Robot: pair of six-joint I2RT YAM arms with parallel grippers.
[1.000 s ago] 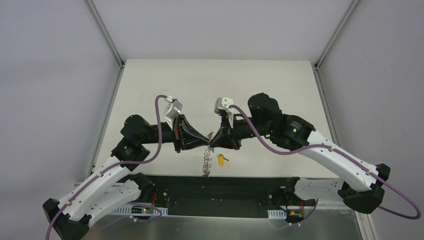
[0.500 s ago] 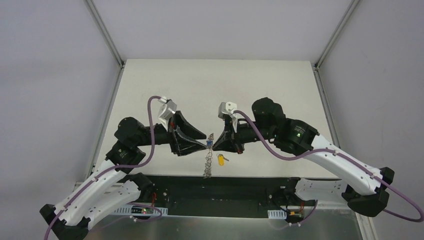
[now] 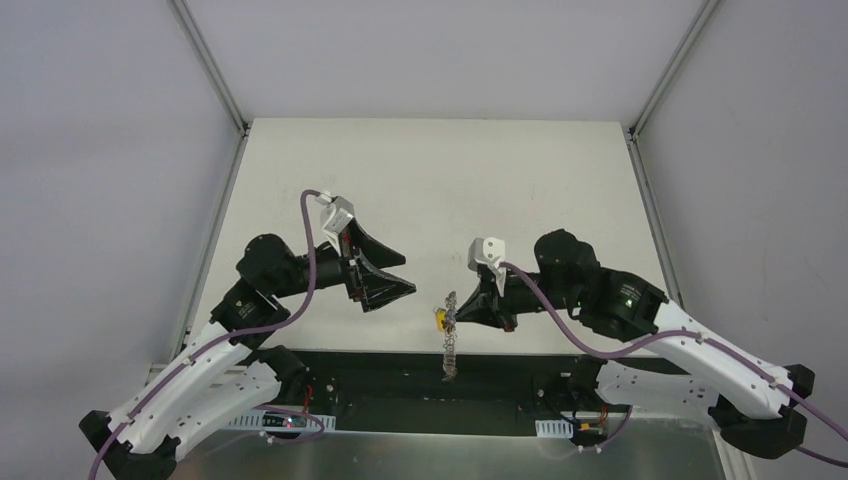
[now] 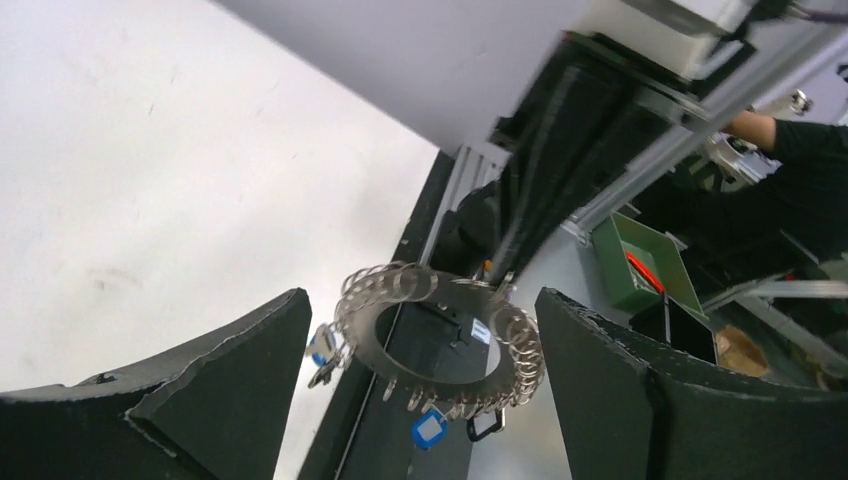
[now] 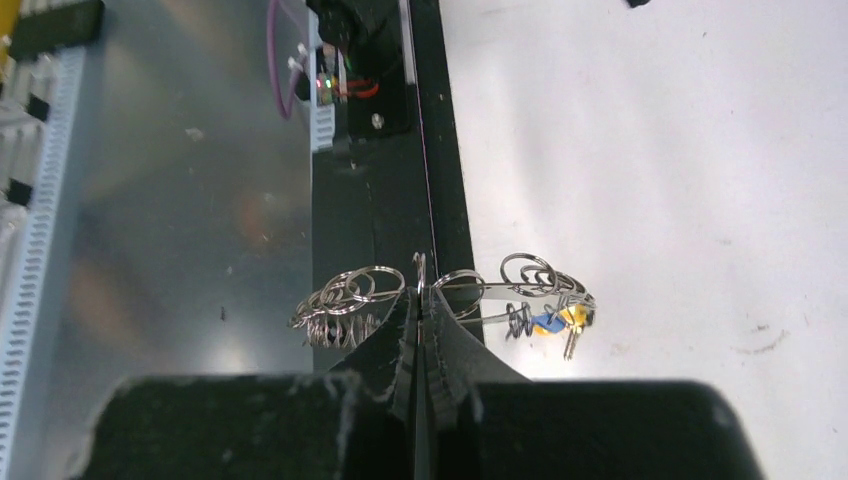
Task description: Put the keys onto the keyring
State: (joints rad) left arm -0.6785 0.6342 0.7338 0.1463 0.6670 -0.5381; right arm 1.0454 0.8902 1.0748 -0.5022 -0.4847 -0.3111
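My right gripper [image 3: 456, 304] is shut on the rim of the keyring [image 3: 450, 340], a silvery ring fringed with small loops, which hangs edge-on over the table's near edge. In the right wrist view the shut gripper [image 5: 420, 298] pinches the keyring [image 5: 352, 292] at its middle. The blue key hangs from its right side; the yellow one [image 5: 576, 314] lies on the table behind it. The yellow key [image 3: 438, 318] also shows from above. My left gripper [image 3: 398, 274] stands open and empty, left of the ring and apart from it. Its wrist view shows the keyring [image 4: 380, 292] face-on beyond the spread fingers [image 4: 230, 385].
The white table [image 3: 440, 180] is enclosed by grey walls and metal rails. A black base strip [image 3: 400, 378] runs along the near edge under the hanging ring. A green bin [image 4: 640, 262] and a person's arm [image 4: 800, 150] lie beyond the table in the left wrist view.
My left gripper has opened and let go of the keyring. My right gripper has carried the ring rightward and toward the near edge.
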